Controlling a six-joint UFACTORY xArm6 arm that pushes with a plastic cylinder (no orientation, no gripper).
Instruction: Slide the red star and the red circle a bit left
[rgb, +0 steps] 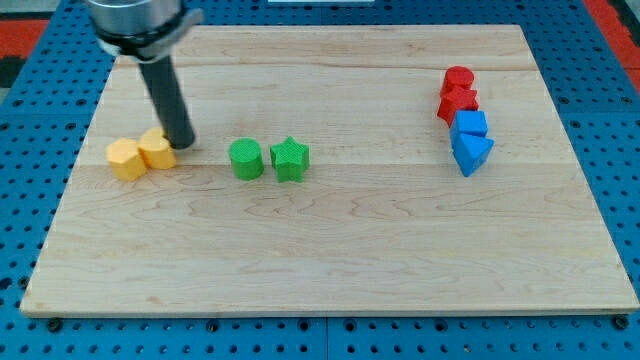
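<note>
The red circle (458, 79) sits near the view's upper right, with the red star (458, 103) touching it just below. My tip (183, 145) is far off at the view's left, right beside a yellow block (157, 149). The rod rises from it toward the view's top left.
A second yellow block (126, 158) touches the first on its left. A green circle (246, 159) and a green star (290, 158) stand mid-left. A blue cube (469, 125) and a blue triangle-like block (472, 152) sit right below the red star. The wooden board (330, 250) lies on a blue pegboard.
</note>
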